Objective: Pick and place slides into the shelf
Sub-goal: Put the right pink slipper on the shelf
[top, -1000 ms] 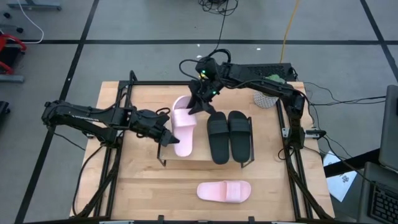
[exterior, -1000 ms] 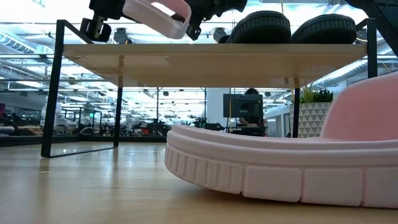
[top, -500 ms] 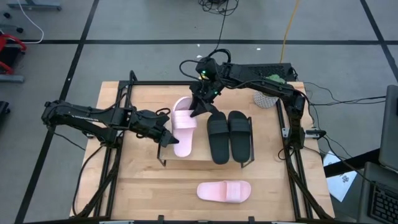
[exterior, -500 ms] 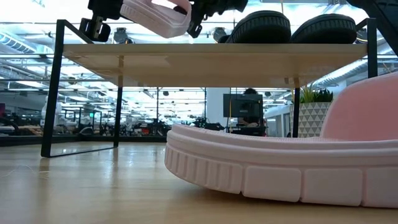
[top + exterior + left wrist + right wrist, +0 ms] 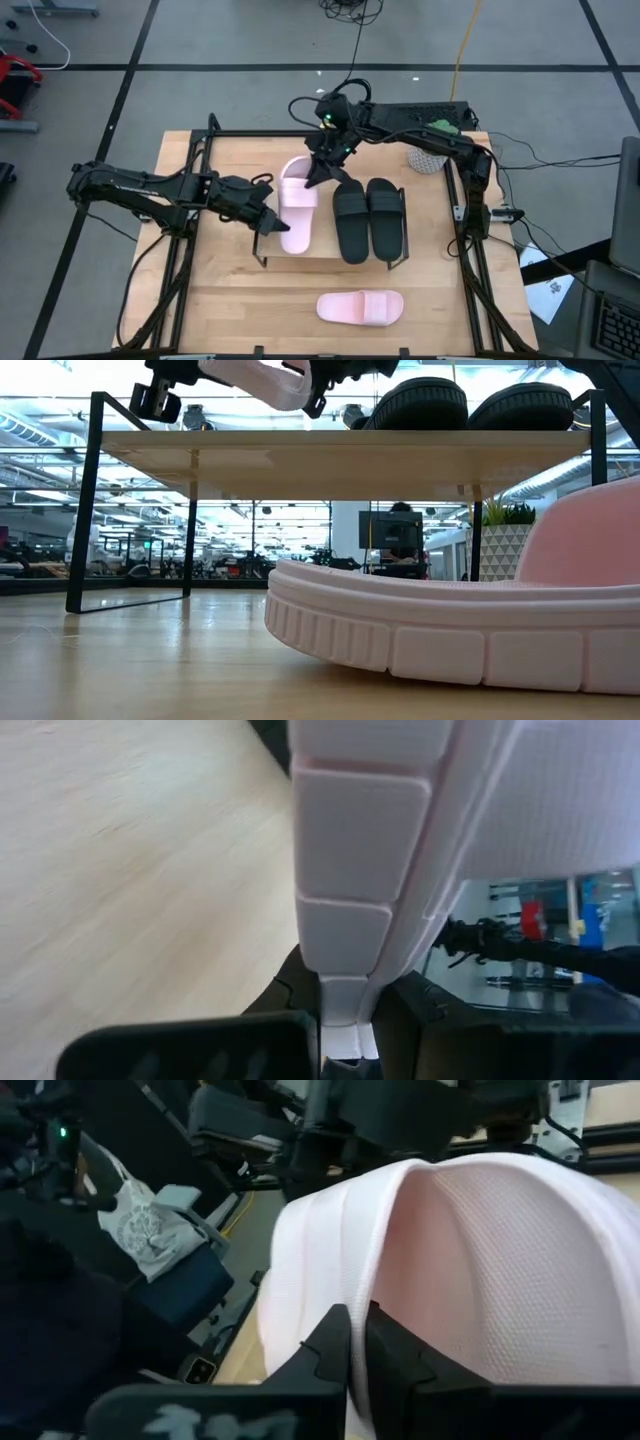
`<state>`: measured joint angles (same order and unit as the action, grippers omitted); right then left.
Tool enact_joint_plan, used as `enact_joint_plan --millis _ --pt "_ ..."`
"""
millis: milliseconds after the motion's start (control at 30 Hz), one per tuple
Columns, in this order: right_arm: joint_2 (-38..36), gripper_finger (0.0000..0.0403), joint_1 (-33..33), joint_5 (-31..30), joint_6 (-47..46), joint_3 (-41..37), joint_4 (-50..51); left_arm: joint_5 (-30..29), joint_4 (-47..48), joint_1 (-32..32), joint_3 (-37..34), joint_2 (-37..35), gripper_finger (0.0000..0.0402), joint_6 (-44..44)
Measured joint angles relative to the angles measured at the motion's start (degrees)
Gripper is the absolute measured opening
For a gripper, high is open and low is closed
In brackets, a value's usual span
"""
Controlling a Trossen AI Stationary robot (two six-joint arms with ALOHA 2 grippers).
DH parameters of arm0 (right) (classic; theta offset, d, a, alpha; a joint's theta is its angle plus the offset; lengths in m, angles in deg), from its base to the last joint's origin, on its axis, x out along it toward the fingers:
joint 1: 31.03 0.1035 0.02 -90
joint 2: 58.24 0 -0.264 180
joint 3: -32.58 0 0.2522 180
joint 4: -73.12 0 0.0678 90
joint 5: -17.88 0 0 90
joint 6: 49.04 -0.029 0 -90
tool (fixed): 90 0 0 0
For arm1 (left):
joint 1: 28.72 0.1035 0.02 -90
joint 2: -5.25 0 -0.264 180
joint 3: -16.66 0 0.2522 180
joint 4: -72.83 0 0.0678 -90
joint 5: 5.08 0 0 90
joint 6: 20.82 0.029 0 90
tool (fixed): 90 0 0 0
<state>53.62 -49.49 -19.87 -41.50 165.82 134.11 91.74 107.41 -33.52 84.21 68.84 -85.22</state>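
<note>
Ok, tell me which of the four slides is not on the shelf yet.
The pink slide lying alone on the table in front of the shelf. The black pair sits on the shelf top, and both grippers hold the other pink slide over it.

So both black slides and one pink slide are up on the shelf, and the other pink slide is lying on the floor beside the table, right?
Not quite. The second pink slide lies on the wooden table in front of the shelf, not on the floor; the high view shows this. The black slides are on the shelf, and both grippers hold the other pink one over it.
</note>
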Motion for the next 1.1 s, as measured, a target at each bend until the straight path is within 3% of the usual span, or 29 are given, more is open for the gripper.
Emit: enact_joint_plan --millis 100,300,433,700,800,1100 --pt "0.0 0.0005 -0.9 0.6 -1.6 0.0 -0.5 -0.1 -0.5 0.1 0.0 0.0 0.0041 -1.6" --pt "-0.2 0.0003 -2.6 3.9 -4.9 0.0 -1.8 -0.5 1.2 0.2 0.2 -0.1 0.0128 -3.4" --pt "-1.0 0.0002 -3.7 3.6 -5.0 -0.1 -2.0 -0.3 1.6 0.0 0.2 -0.8 0.0165 -4.1" --pt "-3.0 0.0001 -7.5 3.8 -5.0 -0.1 -1.4 -2.9 2.2 -1.9 0.2 -6.9 0.0180 -6.7" --pt "-3.4 0.0001 -9.5 3.8 -4.7 -0.1 -0.3 -6.7 2.8 -3.7 0.2 -11.0 0.0181 -7.4" --pt "-3.1 0.0000 -11.8 5.4 -7.0 -0.1 -2.9 -26.9 4.6 -8.9 0.2 -23.4 0.0181 -4.5"
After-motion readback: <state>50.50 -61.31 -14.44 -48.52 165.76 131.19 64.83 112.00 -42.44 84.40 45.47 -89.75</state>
